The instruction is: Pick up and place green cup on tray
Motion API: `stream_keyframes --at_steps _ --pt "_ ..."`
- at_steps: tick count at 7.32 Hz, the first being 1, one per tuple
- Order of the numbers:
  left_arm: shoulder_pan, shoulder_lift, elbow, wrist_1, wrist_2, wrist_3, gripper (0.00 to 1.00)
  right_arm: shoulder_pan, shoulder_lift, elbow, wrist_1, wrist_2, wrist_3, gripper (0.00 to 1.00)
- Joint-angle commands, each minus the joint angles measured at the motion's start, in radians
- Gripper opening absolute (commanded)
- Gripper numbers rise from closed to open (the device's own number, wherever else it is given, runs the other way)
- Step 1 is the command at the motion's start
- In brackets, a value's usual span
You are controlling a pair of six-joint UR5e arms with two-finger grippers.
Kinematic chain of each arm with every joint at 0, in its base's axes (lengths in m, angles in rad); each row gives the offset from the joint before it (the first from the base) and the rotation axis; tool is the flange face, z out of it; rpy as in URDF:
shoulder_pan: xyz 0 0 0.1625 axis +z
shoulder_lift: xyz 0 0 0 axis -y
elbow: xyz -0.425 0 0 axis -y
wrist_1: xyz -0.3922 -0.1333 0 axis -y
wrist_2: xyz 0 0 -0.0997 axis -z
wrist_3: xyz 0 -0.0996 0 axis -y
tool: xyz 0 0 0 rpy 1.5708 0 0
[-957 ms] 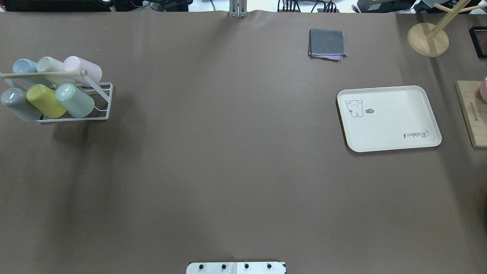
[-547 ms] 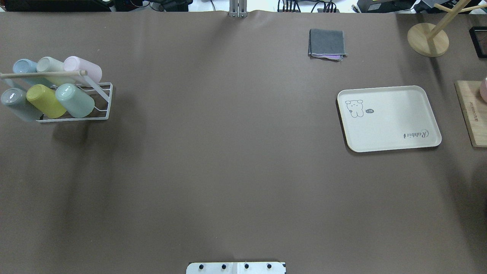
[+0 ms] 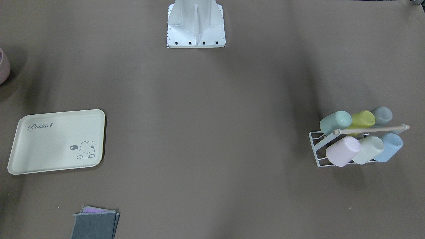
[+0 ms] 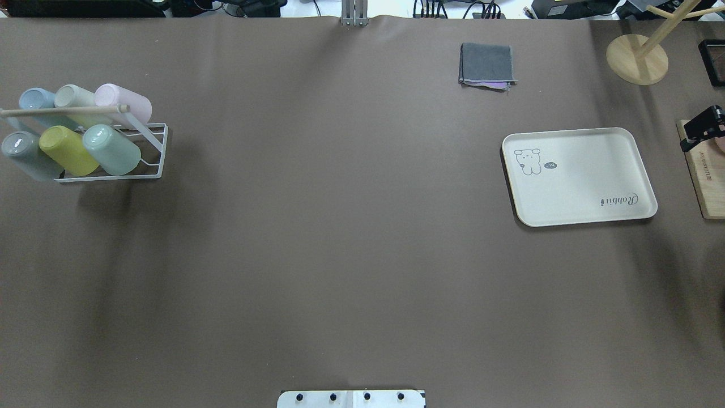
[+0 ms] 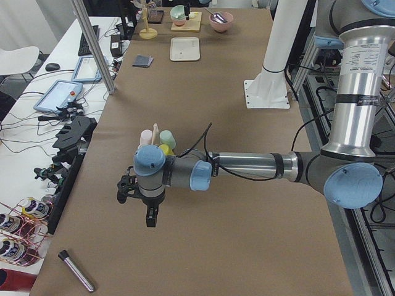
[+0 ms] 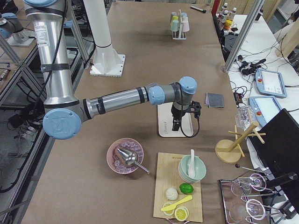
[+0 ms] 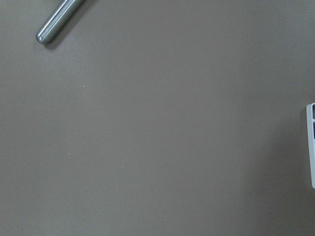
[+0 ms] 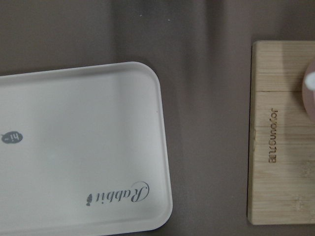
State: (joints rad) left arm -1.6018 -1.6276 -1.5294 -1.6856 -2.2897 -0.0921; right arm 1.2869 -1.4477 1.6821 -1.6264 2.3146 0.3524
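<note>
The green cup (image 4: 111,149) lies tilted in the front row of a white wire rack (image 4: 162,148) at the table's left, next to a yellow-green cup (image 4: 68,150). It also shows in the front-facing view (image 3: 335,121). The cream tray (image 4: 578,175) with the rabbit drawing lies bare at the right, and its corner fills the right wrist view (image 8: 83,147). My right gripper (image 4: 702,130) shows only as a dark part at the right edge, between tray and wooden board; I cannot tell its state. My left gripper (image 5: 150,217) hangs over bare table beside the rack; I cannot tell its state.
The rack also holds pink (image 4: 123,103), cream, blue and grey cups under a wooden bar. A wooden board (image 4: 702,175) lies right of the tray. A grey cloth (image 4: 487,65) and a wooden stand (image 4: 637,56) are at the back right. A metal tube (image 7: 56,22) lies near the left gripper.
A dark part of my right gripper has come into the overhead view at the right edge, over the wooden board's corner. The cups, rack and tray have not moved.
</note>
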Motion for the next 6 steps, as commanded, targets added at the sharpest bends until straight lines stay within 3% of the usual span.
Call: stream_keyframes --at_steps 1,6 --pt "0.000 0.002 0.002 0.000 -0.001 0.000 0.98 -0.043 0.015 -0.085 0.095 0.005 0.003 1.00" --pt "0.005 -0.017 0.005 0.004 -0.002 -0.001 0.98 -0.066 0.036 -0.180 0.099 0.006 0.002 0.94"
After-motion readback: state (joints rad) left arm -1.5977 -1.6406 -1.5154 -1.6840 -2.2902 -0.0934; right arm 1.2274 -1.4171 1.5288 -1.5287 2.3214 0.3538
